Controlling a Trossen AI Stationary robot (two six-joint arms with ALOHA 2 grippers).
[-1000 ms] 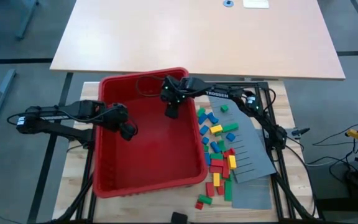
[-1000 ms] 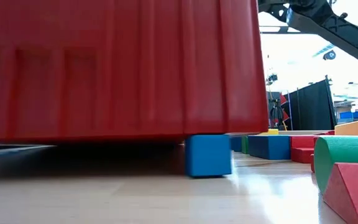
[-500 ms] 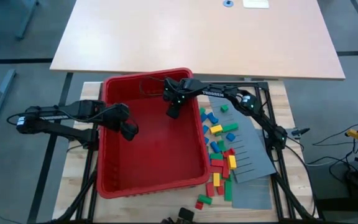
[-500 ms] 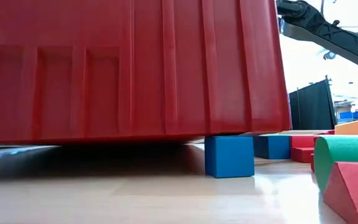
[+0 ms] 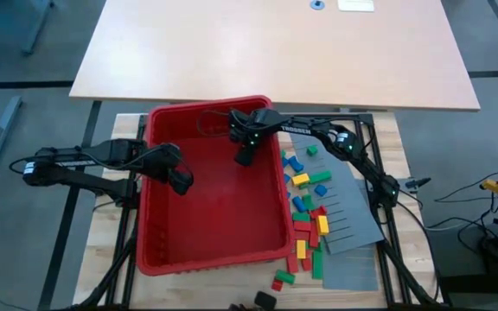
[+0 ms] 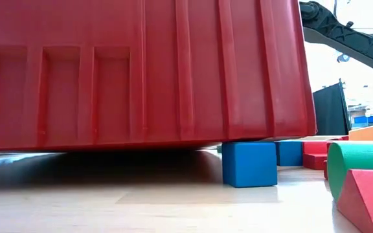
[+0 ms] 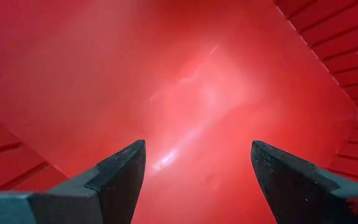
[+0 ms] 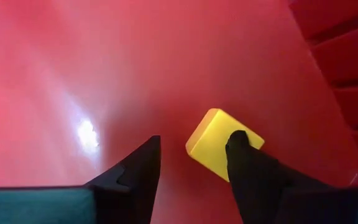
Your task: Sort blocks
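The blocks [image 5: 305, 207] lie heaped on the surface just beside the red bin [image 5: 158, 216], along its right wall. Inside the bin, the right claw [image 8: 191, 158] is spread beside a yellow block [image 8: 213, 146]; the left claw [image 7: 197, 168], also inside, gapes empty.

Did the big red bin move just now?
Yes. In the high view the bin slid right, toward the blocks on the grey panel. In the low view its corner now sits farther right over the blue block.
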